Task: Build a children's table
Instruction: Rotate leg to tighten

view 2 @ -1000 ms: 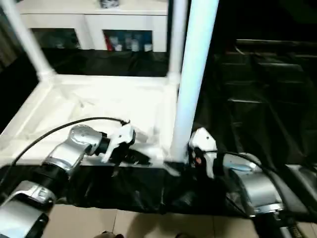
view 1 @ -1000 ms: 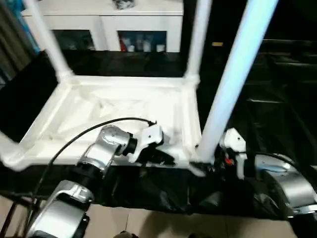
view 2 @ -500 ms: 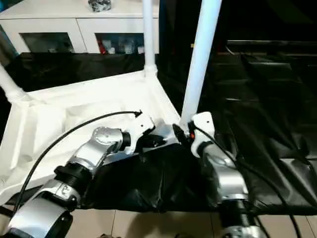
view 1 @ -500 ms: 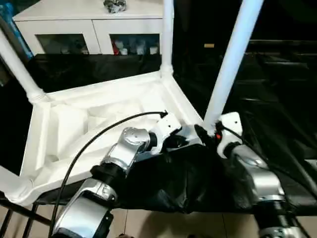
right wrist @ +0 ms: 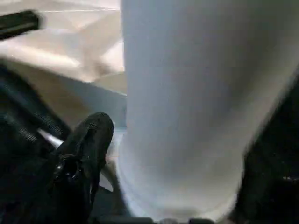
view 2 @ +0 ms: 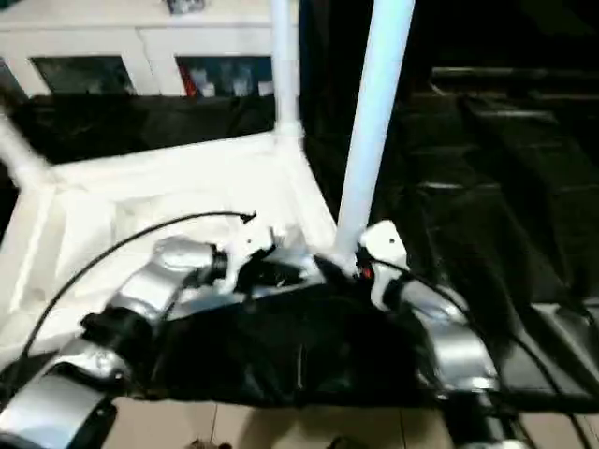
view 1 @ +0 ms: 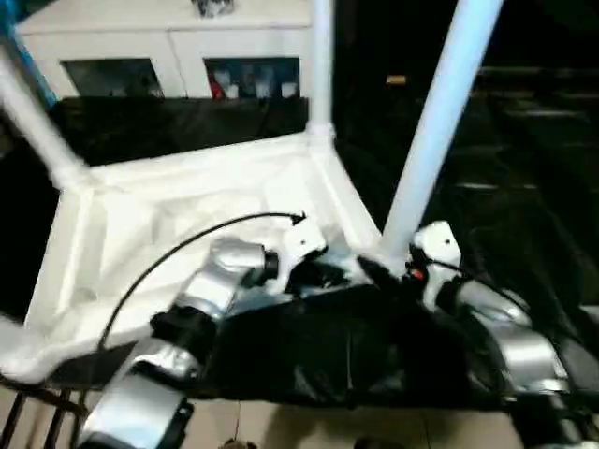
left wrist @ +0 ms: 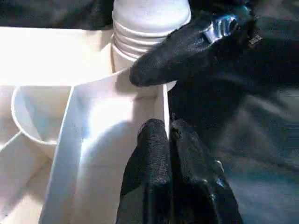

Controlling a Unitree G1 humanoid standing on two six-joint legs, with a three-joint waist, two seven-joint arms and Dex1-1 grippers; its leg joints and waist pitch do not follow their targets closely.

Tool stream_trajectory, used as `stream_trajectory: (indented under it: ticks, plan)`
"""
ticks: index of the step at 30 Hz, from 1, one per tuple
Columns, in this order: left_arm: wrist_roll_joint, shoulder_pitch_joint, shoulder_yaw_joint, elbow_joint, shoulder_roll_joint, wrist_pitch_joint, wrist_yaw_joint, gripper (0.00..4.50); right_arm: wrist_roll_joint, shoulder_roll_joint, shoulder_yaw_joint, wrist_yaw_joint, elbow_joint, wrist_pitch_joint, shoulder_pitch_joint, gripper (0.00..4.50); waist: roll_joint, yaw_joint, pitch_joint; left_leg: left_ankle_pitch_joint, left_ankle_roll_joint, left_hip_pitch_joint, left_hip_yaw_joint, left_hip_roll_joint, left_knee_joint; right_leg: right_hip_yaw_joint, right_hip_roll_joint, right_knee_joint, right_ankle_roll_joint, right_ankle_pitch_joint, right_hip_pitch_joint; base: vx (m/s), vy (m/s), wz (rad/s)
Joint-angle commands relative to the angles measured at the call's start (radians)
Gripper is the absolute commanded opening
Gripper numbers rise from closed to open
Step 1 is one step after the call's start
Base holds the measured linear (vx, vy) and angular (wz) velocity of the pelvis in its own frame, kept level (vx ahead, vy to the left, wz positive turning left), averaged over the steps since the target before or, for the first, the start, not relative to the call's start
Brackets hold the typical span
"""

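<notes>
A: Table point(view 1: 187, 215) lies upside down, centre-left; near leg point(view 1: 435, 131) rises upright lower right.

B: I see right gripper point(view 1: 391, 271) nearest, around its base, unclamped. Left gripper point(left wrist: 169, 140) pinches the rim.

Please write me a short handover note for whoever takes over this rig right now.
Left gripper: shut, pinching the thin side wall of the table top near its near right corner.
Right gripper: at the base of the near right leg; one finger lies beside the leg, whether it grips I cannot tell.
The table top lies upside down, ribbed side up, on the black cloth.
Done: the near right leg, far right leg and far left leg stand in their sockets.
Left: the near left corner is at the picture's edge, so check the fourth leg, then turn the table upright.
</notes>
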Motion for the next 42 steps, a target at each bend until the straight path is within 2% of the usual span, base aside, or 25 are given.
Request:
stream_trajectory:
  ticks: [1, 3, 5, 6, 10, 15, 16, 18, 21, 27, 32, 35, 37, 39, 40, 42]
  plan:
    - [-0.045, -0.011, -0.044, -0.062, -0.018, -0.052, -0.092, 0.0, 0.027, 0.0, 0.105, 0.114, -0.054, 0.009, 0.007, 3.76, -0.02, 0.006, -0.062, -0.13, 0.149, 0.004, -0.012, 0.037, -0.046, 0.041, -0.051, -0.051, -0.267, -0.081, 0.058, 0.0, 0.0, 0.0]
    - [-0.047, -0.008, -0.052, -0.064, 0.004, -0.062, -0.137, 0.0, 0.036, -0.04, 0.109, 0.174, -0.066, 0.016, 0.015, 3.76, -0.023, 0.009, -0.061, -0.127, 0.154, 0.003, -0.01, 0.038, -0.044, 0.038, -0.049, -0.048, -0.274, -0.072, 0.058, 0.0, 0.0, 0.0]
    - [-0.054, -0.007, -0.053, -0.064, 0.02, -0.066, -0.177, 0.0, 0.041, -0.079, 0.112, 0.235, -0.075, 0.017, 0.02, 3.76, -0.019, 0.015, -0.059, -0.147, 0.151, 0.005, -0.011, 0.041, -0.045, 0.037, -0.05, -0.049, -0.272, -0.11, 0.055, 0.0, 0.0, 0.0]
    - [-0.058, -0.006, -0.052, -0.063, 0.026, -0.069, -0.194, 0.0, 0.042, -0.098, 0.114, 0.264, -0.081, 0.016, 0.022, 3.76, -0.02, 0.019, -0.057, -0.17, 0.137, 0.005, -0.011, 0.042, -0.047, 0.038, -0.05, -0.053, -0.265, -0.151, 0.055, 0.0, 0.0, 0.0]
    - [-0.067, -0.003, -0.06, -0.063, 0.044, -0.074, -0.245, 0.0, 0.073, -0.151, 0.119, 0.356, -0.104, 0.041, 0.025, 3.76, -0.022, 0.026, -0.056, -0.192, 0.121, 0.008, -0.011, 0.044, -0.048, 0.04, -0.051, -0.056, -0.256, -0.193, 0.053, 0.0, 0.0, 0.0]
    - [-0.091, 0.01, -0.072, -0.087, 0.06, -0.059, -0.318, 0.0, 0.102, -0.195, 0.128, 0.426, -0.116, 0.059, 0.016, 3.76, -0.021, 0.034, -0.06, -0.16, 0.127, 0.006, -0.013, 0.046, -0.045, 0.04, -0.053, -0.048, -0.265, -0.155, 0.054, 0.0, 0.0, 0.0]
    - [-0.093, 0.013, -0.076, -0.088, 0.062, -0.06, -0.326, 0.0, 0.104, -0.199, 0.13, 0.436, -0.112, 0.057, 0.013, 3.45, -0.022, 0.034, -0.06, -0.156, 0.131, 0.006, -0.011, 0.045, -0.043, 0.04, -0.052, -0.047, -0.267, -0.146, 0.052, 0.0, 0.0, 0.0]
    - [-0.092, 0.013, -0.079, -0.089, 0.063, -0.061, -0.333, 0.0, 0.105, -0.202, 0.132, 0.442, -0.11, 0.057, 0.011, 3.45, -0.023, 0.04, -0.061, -0.149, 0.128, 0.005, -0.012, 0.044, -0.042, 0.04, -0.053, -0.047, -0.263, -0.155, 0.053, 0.0, 0.0, 0.0]
    - [-0.089, 0.014, -0.081, -0.089, 0.064, -0.062, -0.342, 0.0, 0.108, -0.204, 0.133, 0.457, -0.109, 0.063, 0.008, 3.12, -0.02, 0.047, -0.061, -0.153, 0.123, 0.007, -0.012, 0.045, -0.042, 0.04, -0.054, -0.048, -0.26, -0.168, 0.052, 0.0, 0.0, 0.0]
    - [-0.088, 0.02, -0.089, -0.09, 0.076, -0.063, -0.355, 0.0, 0.125, -0.211, 0.15, 0.486, -0.123, 0.093, 0.014, 2.79, -0.022, 0.049, -0.063, -0.147, 0.119, 0.008, -0.013, 0.045, -0.041, 0.039, -0.052, -0.044, -0.26, -0.153, 0.053, 0.0, 0.0, 0.0]
    - [-0.079, 0.025, -0.089, -0.085, 0.074, -0.063, -0.339, 0.0, 0.134, -0.193, 0.142, 0.46, -0.124, 0.103, 0.025, 2.77, -0.023, 0.05, -0.064, -0.137, 0.123, 0.004, -0.013, 0.043, -0.039, 0.039, -0.054, -0.043, -0.259, -0.153, 0.055, 0.0, 0.0, 0.0]
    - [-0.054, 0.017, -0.078, -0.063, 0.055, -0.059, -0.258, 0.0, 0.108, -0.145, 0.119, 0.361, -0.108, 0.112, 0.028, 2.77, -0.021, 0.049, -0.061, -0.157, 0.112, 0.005, -0.014, 0.044, -0.04, 0.039, -0.053, -0.047, -0.253, -0.183, 0.052, 0.0, 0.0, 0.0]
    - [-0.034, 0.003, -0.063, -0.042, 0.021, -0.03, -0.157, 0.0, 0.066, -0.087, 0.101, 0.239, -0.078, 0.096, 0.028, 2.77, -0.023, 0.041, -0.056, -0.215, 0.072, 0.007, -0.016, 0.041, -0.046, 0.039, -0.055, -0.059, -0.226, -0.281, 0.048, 0.0, 0.0, 0.0]
    - [-0.031, 0.001, -0.061, -0.04, 0.008, -0.017, -0.131, 0.0, 0.052, -0.064, 0.092, 0.187, -0.061, 0.093, 0.024, 2.77, -0.023, 0.035, -0.053, -0.249, 0.049, 0.01, -0.018, 0.039, -0.051, 0.039, -0.054, -0.066, -0.204, -0.347, 0.045, 0.0, 0.0, 0.0]
    - [-0.016, -0.003, -0.057, -0.029, -0.024, 0.001, -0.059, 0.0, 0.029, -0.016, 0.076, 0.088, -0.023, 0.087, 0.016, 2.76, -0.023, 0.034, -0.051, -0.262, 0.043, 0.01, -0.019, 0.038, -0.052, 0.039, -0.055, -0.069, -0.196, -0.369, 0.046, 0.0, 0.0, 0.0]
    - [-0.003, -0.003, -0.056, -0.017, -0.054, 0.017, 0.001, 0.0, 0.02, 0.024, 0.066, 0.022, 0.001, 0.088, 0.013, 2.76, -0.024, 0.015, -0.043, -0.331, 0.017, 0.015, -0.023, 0.036, -0.059, 0.035, -0.053, -0.079, -0.174, -0.451, 0.041, 0.0, 0.0, 0.0]
